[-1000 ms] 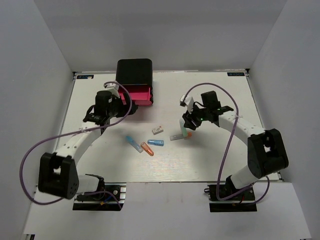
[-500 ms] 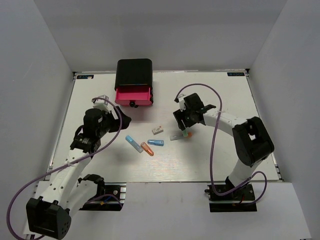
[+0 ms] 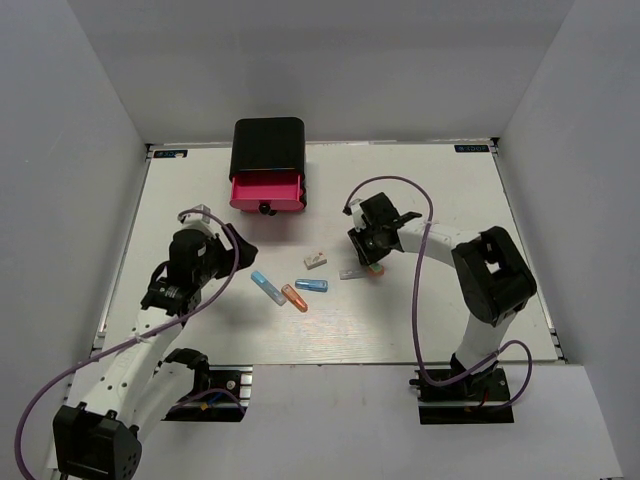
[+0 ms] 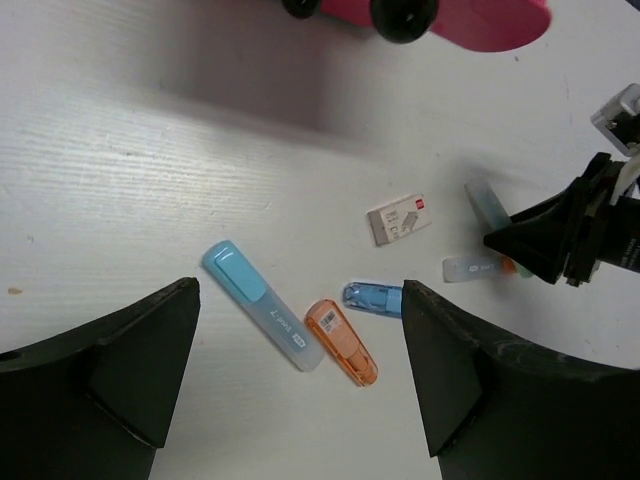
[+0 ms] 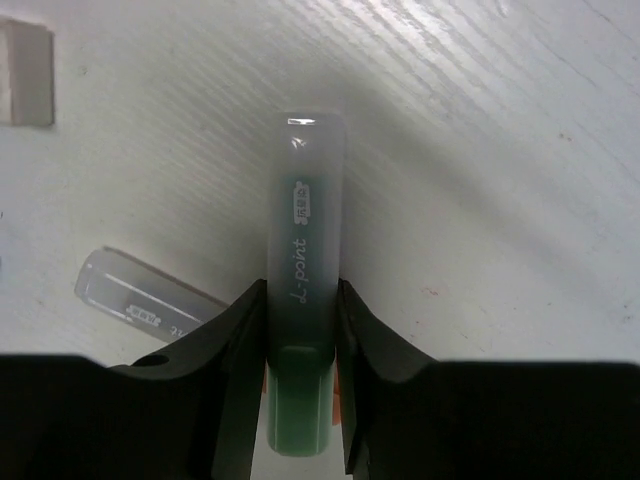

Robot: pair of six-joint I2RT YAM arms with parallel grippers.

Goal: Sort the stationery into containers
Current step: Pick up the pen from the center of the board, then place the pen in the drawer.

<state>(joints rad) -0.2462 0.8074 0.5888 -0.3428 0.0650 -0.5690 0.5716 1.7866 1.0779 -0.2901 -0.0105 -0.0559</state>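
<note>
The stationery lies mid-table: a light blue piece (image 3: 266, 287) (image 4: 262, 320), an orange piece (image 3: 294, 298) (image 4: 341, 342), a blue piece (image 3: 312, 285) (image 4: 373, 297), a white eraser (image 3: 316, 260) (image 4: 399, 217) and a grey piece (image 3: 352, 272) (image 5: 150, 300). A green piece (image 5: 305, 200) sits between the fingers of my right gripper (image 3: 370, 262) (image 5: 300, 290), which is shut on it, low over the table. My left gripper (image 3: 240, 248) (image 4: 300, 330) hangs open above the light blue and orange pieces, holding nothing. The containers are the black cabinet (image 3: 268, 148) with one pink drawer (image 3: 267, 190) pulled out.
The drawer's black knob (image 4: 403, 18) faces the table's middle. Grey walls close in the white table (image 3: 200, 320) on the left, right and back. The orange end of the grey piece (image 5: 342, 395) shows beside the green one, under my right fingers.
My left arm drew back from the drawer toward the near left, staying open. My right gripper came down over the green piece and closed on it.
</note>
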